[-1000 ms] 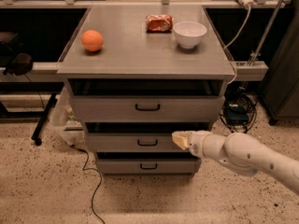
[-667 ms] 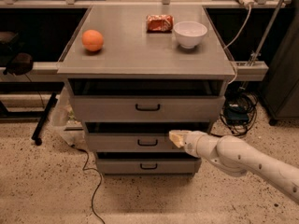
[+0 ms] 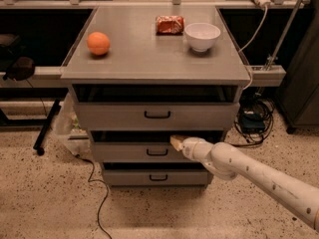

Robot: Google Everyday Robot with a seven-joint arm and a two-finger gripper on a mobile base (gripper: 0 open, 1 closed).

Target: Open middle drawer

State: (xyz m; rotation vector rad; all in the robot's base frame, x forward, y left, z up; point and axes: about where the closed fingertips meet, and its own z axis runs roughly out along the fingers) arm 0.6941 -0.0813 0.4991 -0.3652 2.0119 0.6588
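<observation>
Nearest the camera, the white jointed robot arm reaches in from the lower right. Its tan-tipped gripper sits at the top edge of the middle drawer, the grey flat-fronted one that's second of three in the grey cabinet. Over the last second the tip has crept left along that edge. It's now just up and to the right of the small black bar handle, though not on it as far as I can see. I honestly can't tell if the gripper is released or clenched from this angle.

The drawer itself hasn't budged. There's a dark gap above its front, same as a second ago, so I'd say we're still lining up and the pull hasn't started. It needs a bit more left and down to catch the handle.

The shorter lowest drawer and the taller uppermost drawer look untouched. Further back on the grey cabinet top, the orange ball, white bowl and red snack packet are sitting exactly where they were.
</observation>
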